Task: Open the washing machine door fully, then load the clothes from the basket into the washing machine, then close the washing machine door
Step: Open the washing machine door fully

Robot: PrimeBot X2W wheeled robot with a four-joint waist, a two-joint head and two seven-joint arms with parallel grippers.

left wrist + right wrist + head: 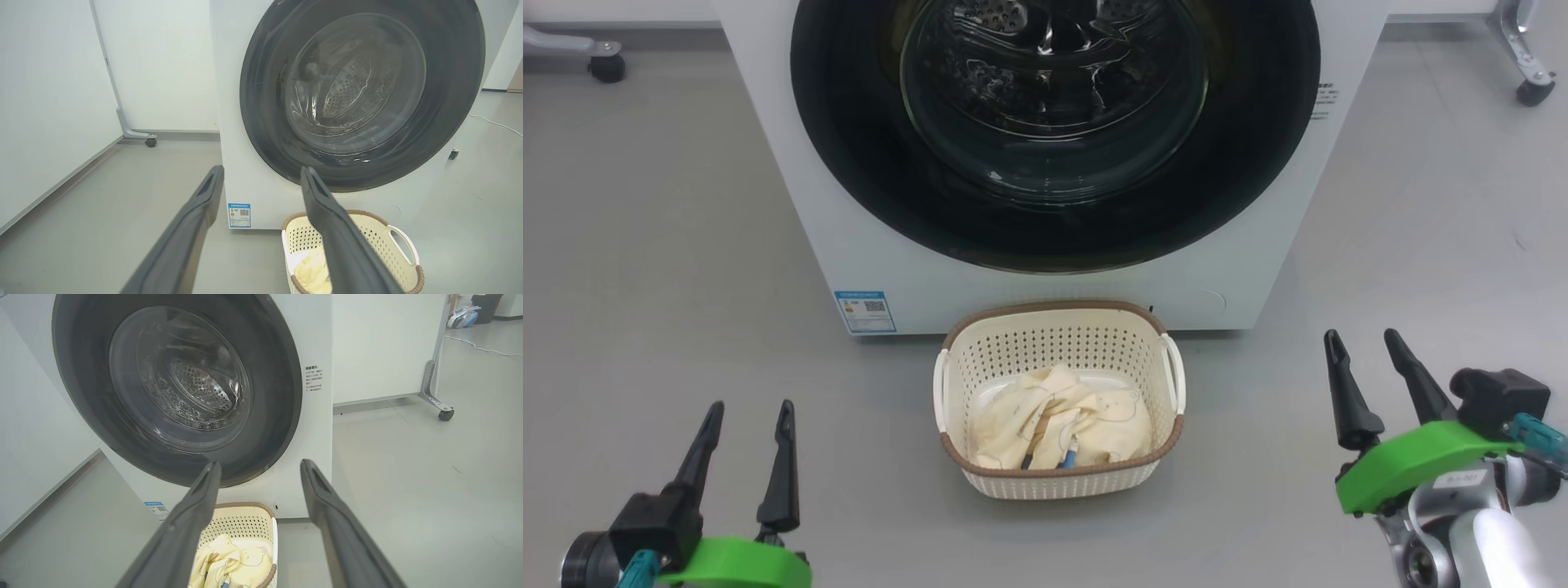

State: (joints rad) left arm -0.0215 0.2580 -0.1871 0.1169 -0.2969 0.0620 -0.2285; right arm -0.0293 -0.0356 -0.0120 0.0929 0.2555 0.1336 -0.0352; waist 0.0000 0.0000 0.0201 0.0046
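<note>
While shut flush on the big white front-loading washing machine (792, 204), large round glossy black door (1054, 114) with clear glass bowl window: opening step not yet begun. Left gripper (752, 406) and right gripper (1361, 335) low, well apart from it, fingers spread, holding nothing. Next, likely: reach the door's edge, hook it, swing wide. Pale cream-yellow clothes (1062, 429) heaped in small cream-white perforated plastic basket (1058, 339), just before the machine, below the door; possibly near the swing path. Black castors (606, 67) well off to the sides.
</note>
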